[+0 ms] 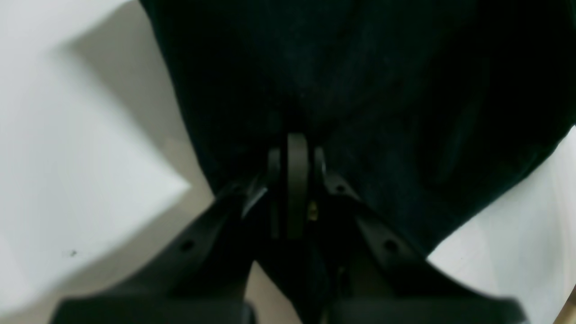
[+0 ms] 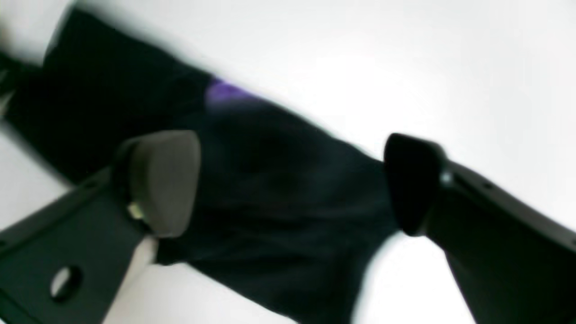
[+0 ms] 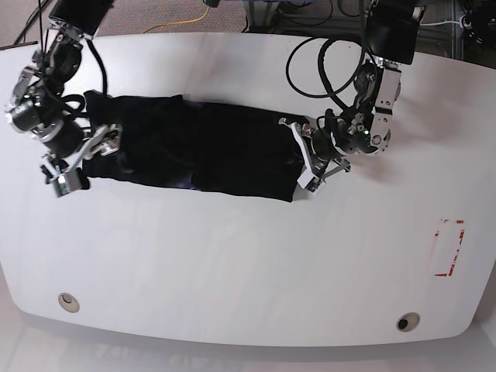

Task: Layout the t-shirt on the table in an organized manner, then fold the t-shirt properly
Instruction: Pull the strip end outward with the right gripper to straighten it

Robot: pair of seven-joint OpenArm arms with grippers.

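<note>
The black t-shirt [image 3: 201, 151] lies as a long, folded strip across the far half of the white table [image 3: 248, 256]. At the strip's right end my left gripper [image 3: 299, 159] is shut on the t-shirt; up close its fingers [image 1: 297, 180] are pressed together, with dark cloth [image 1: 360, 90] bunched around the tips. My right gripper [image 3: 87, 160] stands open over the strip's left end. In the right wrist view its two fingers [image 2: 166, 180] are spread wide above the cloth [image 2: 288, 189], touching nothing. A purple patch [image 2: 225, 92] shows at the cloth's edge.
A red rectangular outline [image 3: 449, 248] marks the table at the right. Two small round holes [image 3: 68, 301] [image 3: 408, 321] sit near the front edge. Black cables [image 3: 325, 70] loop behind the left arm at the back.
</note>
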